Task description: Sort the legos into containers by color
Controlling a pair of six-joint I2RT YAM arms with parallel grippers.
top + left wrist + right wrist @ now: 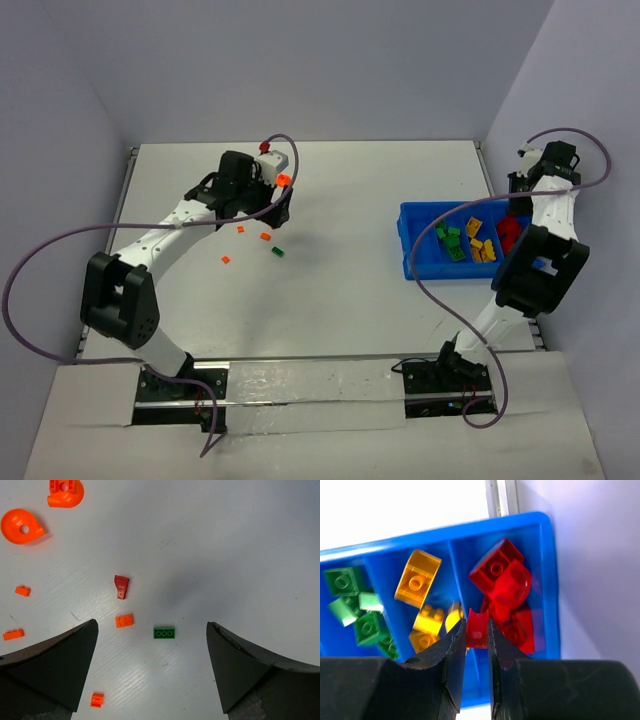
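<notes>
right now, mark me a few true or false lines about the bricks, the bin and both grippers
1. The left gripper is shut on the green brick. False: it is open, and that brick lies loose on the table.
2. The right gripper holds a red brick over the blue bin. True.
3. The yellow bricks share a compartment with the green bricks. False: a divider separates them.
4. Several orange bricks lie on the table. True.

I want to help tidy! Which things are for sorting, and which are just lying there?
For the job: small green plastic brick, little orange plastic bricks, red plastic wedge, shallow blue plastic bin, red plastic brick in the right pincer.
Just lying about: purple cables, white table.
</notes>
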